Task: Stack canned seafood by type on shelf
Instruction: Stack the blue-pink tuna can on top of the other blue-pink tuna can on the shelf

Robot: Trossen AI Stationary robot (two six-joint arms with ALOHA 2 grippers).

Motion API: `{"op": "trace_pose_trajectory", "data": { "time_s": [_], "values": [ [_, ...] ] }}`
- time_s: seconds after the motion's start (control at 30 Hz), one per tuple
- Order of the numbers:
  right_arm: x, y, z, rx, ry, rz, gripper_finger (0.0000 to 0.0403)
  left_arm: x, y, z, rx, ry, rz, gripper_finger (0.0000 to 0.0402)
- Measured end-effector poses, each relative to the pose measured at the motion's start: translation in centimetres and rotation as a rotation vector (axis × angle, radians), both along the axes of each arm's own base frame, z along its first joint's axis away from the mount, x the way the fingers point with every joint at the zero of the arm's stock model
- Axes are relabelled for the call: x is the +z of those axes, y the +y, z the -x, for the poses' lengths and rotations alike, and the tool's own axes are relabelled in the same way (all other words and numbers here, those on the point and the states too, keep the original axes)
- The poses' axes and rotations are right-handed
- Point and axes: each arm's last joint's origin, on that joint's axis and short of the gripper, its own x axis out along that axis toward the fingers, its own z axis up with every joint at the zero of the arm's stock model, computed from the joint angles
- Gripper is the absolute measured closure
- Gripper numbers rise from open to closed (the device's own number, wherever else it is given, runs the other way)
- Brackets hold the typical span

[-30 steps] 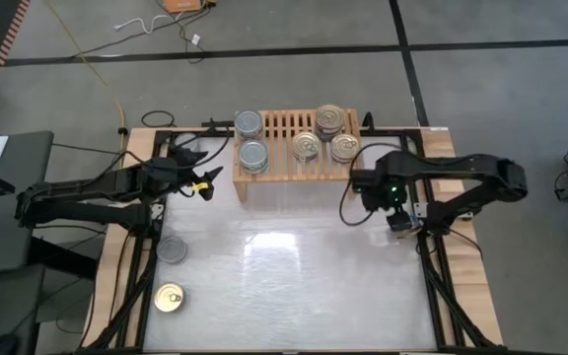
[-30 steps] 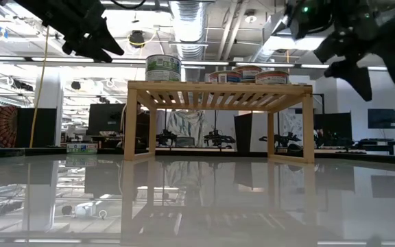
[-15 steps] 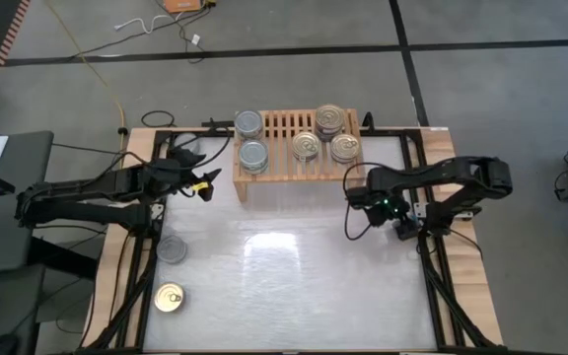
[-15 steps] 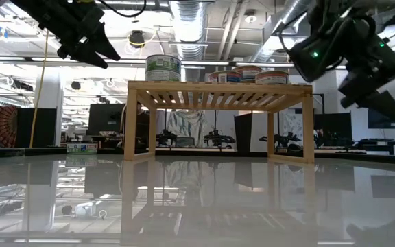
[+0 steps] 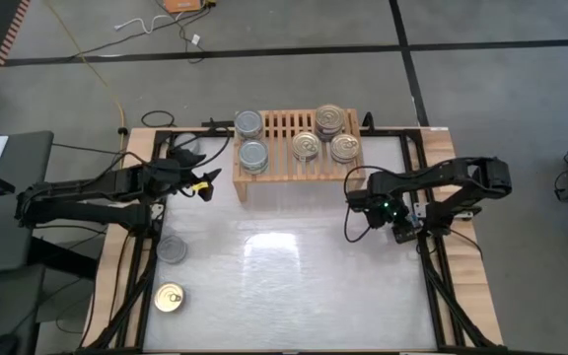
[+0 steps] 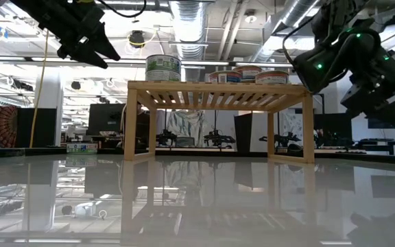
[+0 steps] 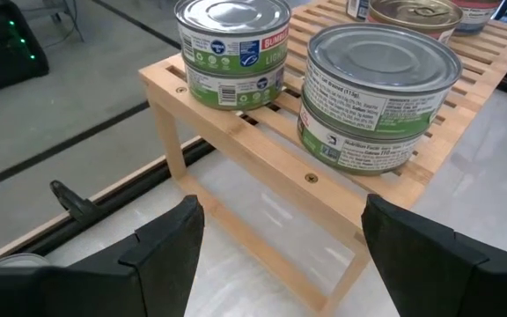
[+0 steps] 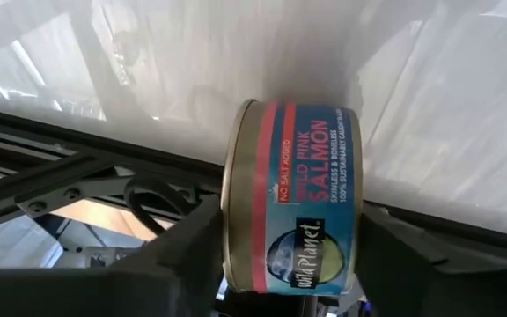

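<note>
The left gripper (image 5: 208,180) hangs with fingers spread beside the shelf (image 5: 296,168), which bears silver tins (image 5: 252,155) left, gold tins (image 5: 343,148) right. The right gripper (image 8: 280,264) grasps a salmon tin (image 8: 293,195) at the table's right edge.

Silver-topped tins (image 5: 251,139) and gold tins (image 5: 327,134) sit grouped on the light-wood shelf (image 5: 280,129).

The tin (image 8: 293,198) at the middle of the right wrist view carries a blue-and-red label reading "NO SALT ADDED", "WILD PINK SALMON", "100% SUSTAINABLY CAUGHT" and the brand "Wild Planet". The green-labelled tins (image 7: 232,51) at the top of the left wrist view bear print that is partly readable.
</note>
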Motion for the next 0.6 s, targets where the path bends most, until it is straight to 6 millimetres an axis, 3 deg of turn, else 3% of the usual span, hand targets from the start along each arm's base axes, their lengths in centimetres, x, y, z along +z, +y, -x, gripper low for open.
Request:
{"op": "trace_pose_trajectory", "data": {
  "time_s": [0.07,0.6],
  "values": [
    [0.01,0.00,-0.03,0.001,-0.002,0.000,0.0186,0.00,0.00,0.00,0.000,0.000,0.000,0.0104],
    [0.75,0.57,-0.71,0.029,-0.029,0.007,0.0185,-0.01,0.00,0.00,-0.006,0.011,-0.010,0.0104]
  ]
}}
